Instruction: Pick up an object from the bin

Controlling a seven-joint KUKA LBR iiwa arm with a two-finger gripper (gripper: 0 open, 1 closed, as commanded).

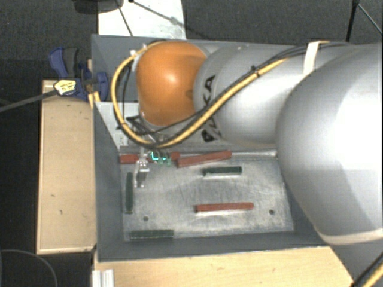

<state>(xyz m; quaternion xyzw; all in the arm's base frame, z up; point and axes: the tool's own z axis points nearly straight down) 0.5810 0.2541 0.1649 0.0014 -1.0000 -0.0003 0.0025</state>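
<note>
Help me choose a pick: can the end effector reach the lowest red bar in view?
Probably yes: the red bar lies flat and alone on the bin floor, nothing covering it; the end effector hangs to its left.

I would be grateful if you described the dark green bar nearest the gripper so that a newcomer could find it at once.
Find the left wall of the grey bin in the camera view, just below the gripper. A dark green bar lies on the floor alongside it. It alone runs up and down the view; the other green bars and the red-brown bars lie across.
</note>
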